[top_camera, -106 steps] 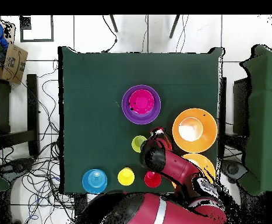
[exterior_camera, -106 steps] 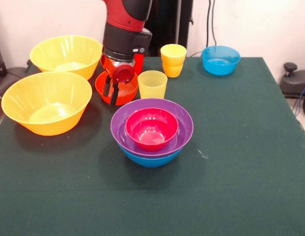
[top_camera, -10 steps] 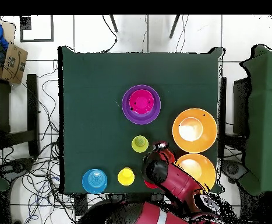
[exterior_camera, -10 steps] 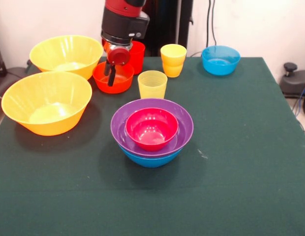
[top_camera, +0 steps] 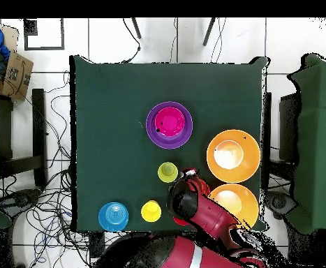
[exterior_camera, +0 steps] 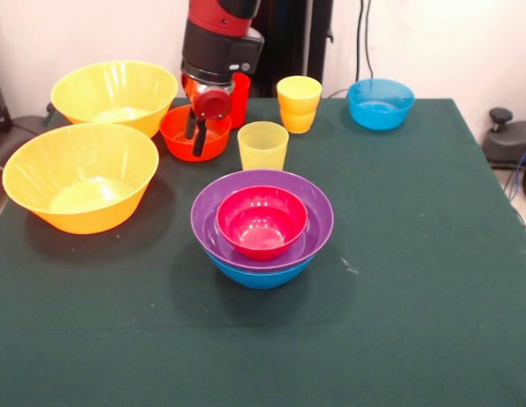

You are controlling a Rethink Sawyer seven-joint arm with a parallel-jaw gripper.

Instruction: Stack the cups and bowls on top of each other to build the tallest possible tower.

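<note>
The tower is a pink-red bowl (exterior_camera: 261, 222) nested in the purple bowl (exterior_camera: 208, 216) on the blue bowl (exterior_camera: 260, 273); it also shows in the overhead view (top_camera: 169, 124). My gripper (exterior_camera: 195, 136) hangs open and empty over the inside of the orange-red bowl (exterior_camera: 174, 140), which rests on the table. The red cup (exterior_camera: 240, 95) stands just behind it. A pale yellow cup (exterior_camera: 263, 146) stands to its right. Two stacked orange-yellow cups (exterior_camera: 299, 103) and the light-blue bowl (exterior_camera: 381, 103) stand at the back. Two large yellow-orange bowls (exterior_camera: 114, 93) (exterior_camera: 81, 176) sit at the left.
The green table (exterior_camera: 416, 280) has open cloth in front of and to the right of the tower. In the overhead view the arm (top_camera: 200, 216) covers most of the orange-red bowl and the red cup. Cables lie on the floor around the table.
Five seconds ago the orange-red bowl sat nearer the tower, tilted under the gripper; it now lies flat farther back. In the last half second the gripper shifted slightly right and lower; the bowl stayed put.
</note>
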